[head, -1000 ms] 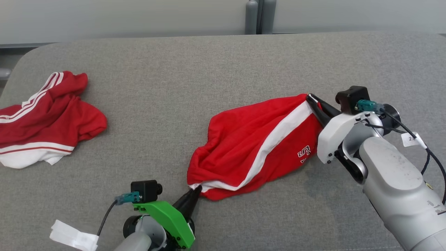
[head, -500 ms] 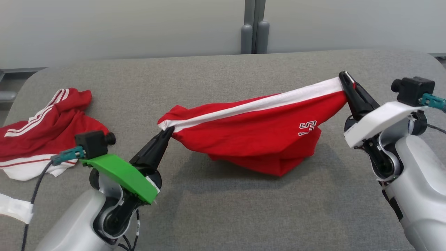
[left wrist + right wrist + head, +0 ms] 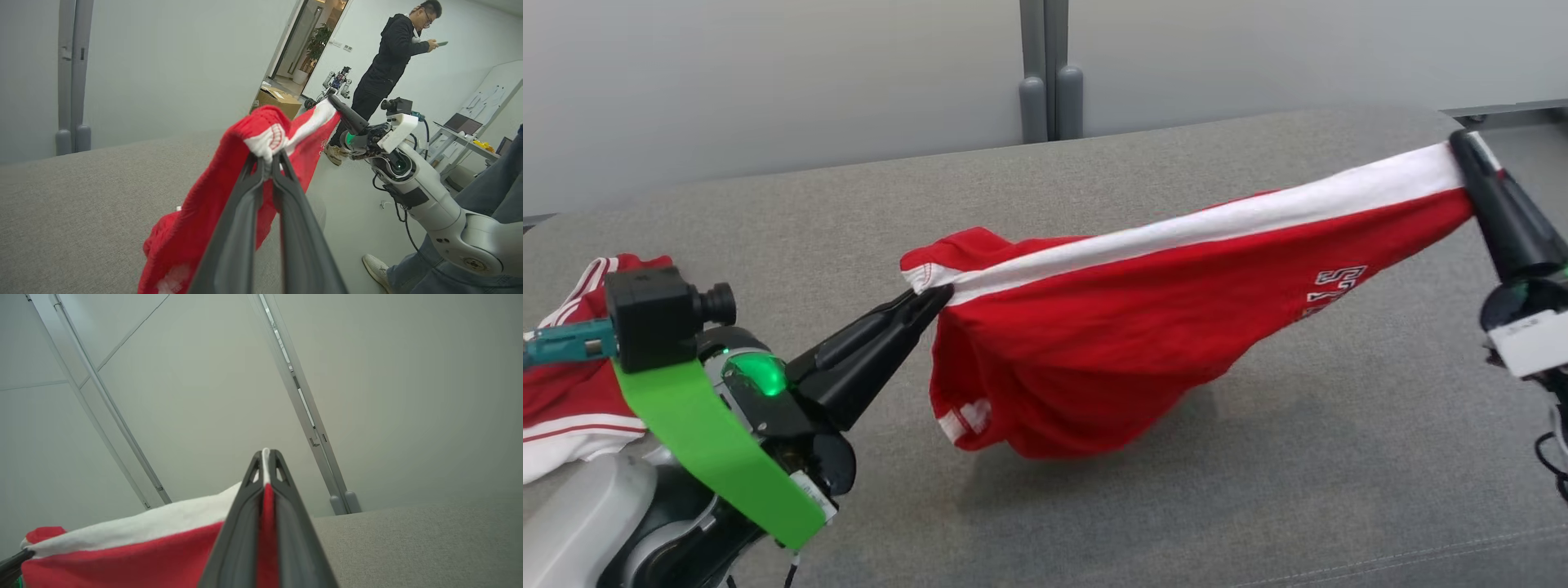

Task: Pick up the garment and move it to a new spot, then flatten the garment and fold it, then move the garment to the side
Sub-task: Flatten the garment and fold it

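Garment [image 3: 1143, 327], red with a white band, hangs stretched across mid-frame above the grey table [image 3: 1258, 506]. Left gripper [image 3: 934, 296] jaws are clenched on its left corner. Right gripper [image 3: 1462, 144] jaws are clenched on its upper-right corner. Second red garment [image 3: 572, 400] lies at the frame's left edge.

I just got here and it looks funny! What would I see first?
A bright red garment with a white stripe, stretched out over the grey table. The left pincer pinches its left end, the right pincer its right end. A second garment, red and white, lies crumpled at the table's left edge.
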Motion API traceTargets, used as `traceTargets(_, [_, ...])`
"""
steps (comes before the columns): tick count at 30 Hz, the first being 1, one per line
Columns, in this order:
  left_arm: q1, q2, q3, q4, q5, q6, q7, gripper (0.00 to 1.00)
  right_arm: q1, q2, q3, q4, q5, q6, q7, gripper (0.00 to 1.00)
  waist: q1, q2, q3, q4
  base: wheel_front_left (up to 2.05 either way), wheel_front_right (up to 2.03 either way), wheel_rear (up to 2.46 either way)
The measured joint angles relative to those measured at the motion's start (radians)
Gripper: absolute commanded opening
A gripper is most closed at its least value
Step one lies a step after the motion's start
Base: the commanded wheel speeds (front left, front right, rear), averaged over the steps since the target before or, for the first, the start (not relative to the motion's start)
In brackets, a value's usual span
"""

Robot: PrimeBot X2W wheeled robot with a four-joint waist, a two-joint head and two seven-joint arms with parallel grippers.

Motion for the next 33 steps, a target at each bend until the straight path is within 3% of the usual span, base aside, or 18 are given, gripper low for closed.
traceTargets(4, [-0.002,0.053,0.042,-0.12,-0.037,0.058,0.058,0.0,0.068,-0.077,-0.076,-0.117,0.058,0.0,0.063,0.0,0.0,0.0,0.015,-0.009,0.0,0.0,0.0])
traceTargets(7, [-0.007,0.098,0.079,-0.144,-0.086,0.122,0.108,0.0,0.087,-0.098,-0.078,-0.155,0.109,-0.002,0.139,0.0,0.0,0.0,0.038,-0.009,0.0,0.0,0.0])
traceTargets(11, [-0.065,0.106,0.099,-0.082,-0.151,0.181,0.176,0.0,0.063,-0.09,-0.044,-0.152,0.169,-0.012,0.214,0.0,0.0,0.0,0.081,-0.006,0.0,0.0,0.0])
traceTargets(14, [-0.128,0.103,0.09,0.013,-0.176,0.212,0.229,0.0,-0.046,-0.038,-0.007,-0.121,0.205,-0.048,0.25,0.0,0.0,0.0,0.117,0.0,0.0,0.0,0.0])
traceTargets(18, [-0.257,0.084,0.06,0.152,-0.157,0.216,0.286,0.0,-0.271,0.059,0.015,-0.035,0.207,-0.143,0.273,0.0,0.0,0.0,0.168,0.012,0.0,0.0,0.0])
traceTargets(21, [-0.391,0.05,0.058,0.242,-0.062,0.216,0.286,0.0,-0.462,0.145,0.011,0.045,0.195,-0.228,0.262,0.0,0.0,0.0,0.208,0.023,0.0,0.0,0.0])
traceTargets(23, [-0.494,-0.002,0.096,0.296,0.018,0.217,0.213,0.0,-0.581,0.179,-0.008,0.079,0.143,-0.268,0.219,0.0,0.0,0.0,0.235,0.029,0.0,0.0,0.0])
traceTargets(26, [-0.652,-0.06,0.13,0.326,0.132,0.217,0.124,0.0,-0.75,0.209,-0.044,0.104,0.082,-0.264,0.151,0.0,0.0,0.0,0.276,0.038,0.0,0.0,0.0])
traceTargets(28, [-0.726,-0.068,0.121,0.33,0.202,0.215,0.088,0.0,-0.83,0.202,-0.046,0.113,0.033,-0.253,0.123,0.0,0.0,0.0,0.304,0.041,0.0,0.0,0.0])
traceTargets(33, [-0.723,-0.092,0.048,0.358,0.308,0.175,0.001,0.0,-0.844,0.197,-0.017,0.141,-0.005,-0.239,0.084,0.0,0.0001,0.0,0.376,0.041,0.0,0.0,0.0])
